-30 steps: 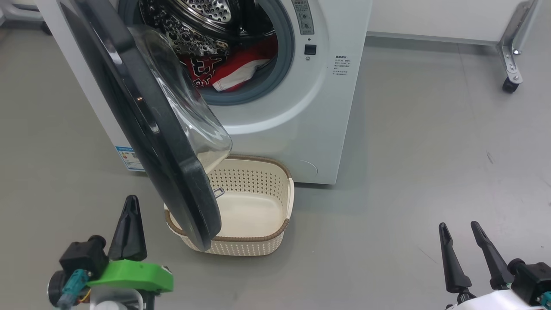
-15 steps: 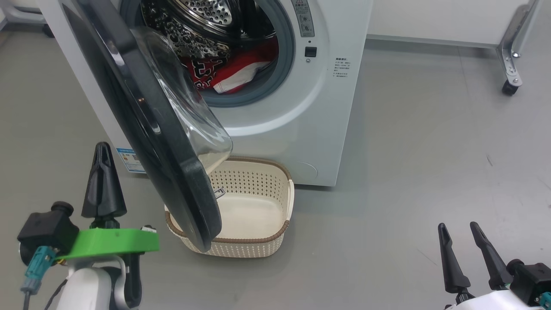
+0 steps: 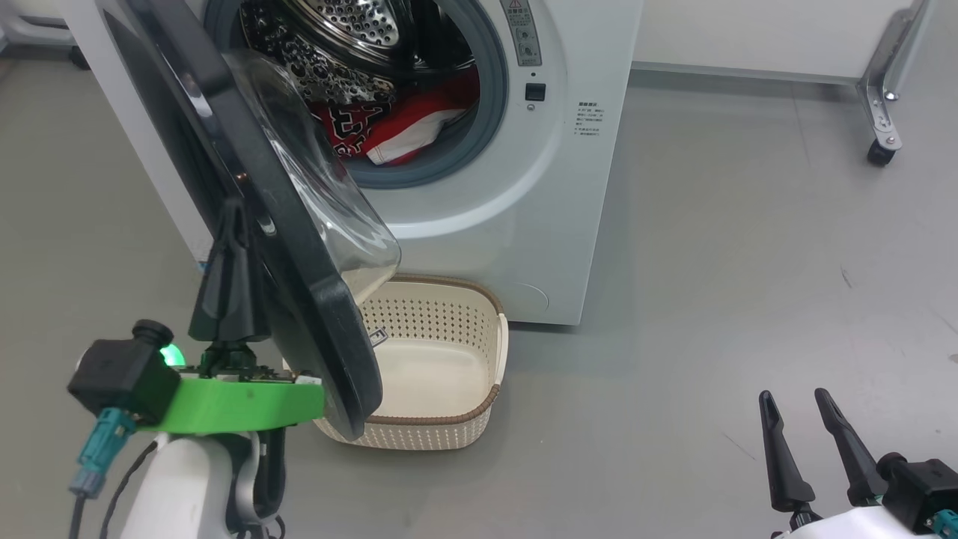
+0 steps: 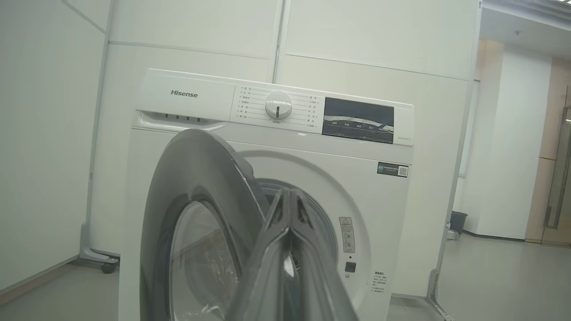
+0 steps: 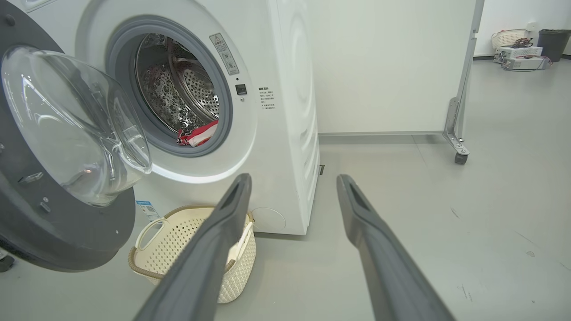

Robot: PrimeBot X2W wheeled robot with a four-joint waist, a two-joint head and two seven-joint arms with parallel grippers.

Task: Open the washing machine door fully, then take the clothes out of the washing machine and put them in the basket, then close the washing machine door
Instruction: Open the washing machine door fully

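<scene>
We were on the first step. The washing machine door (image 3: 299,284) stood only part-way open, slanting across the left half of the head view, and its lower edge hung over the near-left corner of the basket (image 3: 441,318). At lower left, the left gripper (image 3: 232,224) had its two dark fingers pressed flat together with nothing between them. They lay along the door's outer face, though we could not tell whether they touched it. The right gripper (image 3: 793,397) sat in the lower right corner, spread wide and empty, well apart from everything.

We judged that the next move called for the closed fingers to lean on the door and sweep it further toward the frame's left. That would clear the rim from both the basket and the drum mouth.

The door was a wide, glossy black ring around a bulging clear glass bowl (image 3: 337,217), slick enough that a push might slide. The washing machine (image 3: 524,224) was smooth white, with a grey rubber ring (image 3: 483,127) around its round mouth and a dimpled, perforated steel drum (image 3: 352,30) behind. The clothes (image 3: 404,127), soft red and white fabric with lettering, lay crumpled low in the drum at upper centre. The basket was cream plastic, a rounded rectangle with perforated walls and a brown woven-look rim. It stood empty on the grey floor (image 3: 711,262), just beside the machine's front.
</scene>
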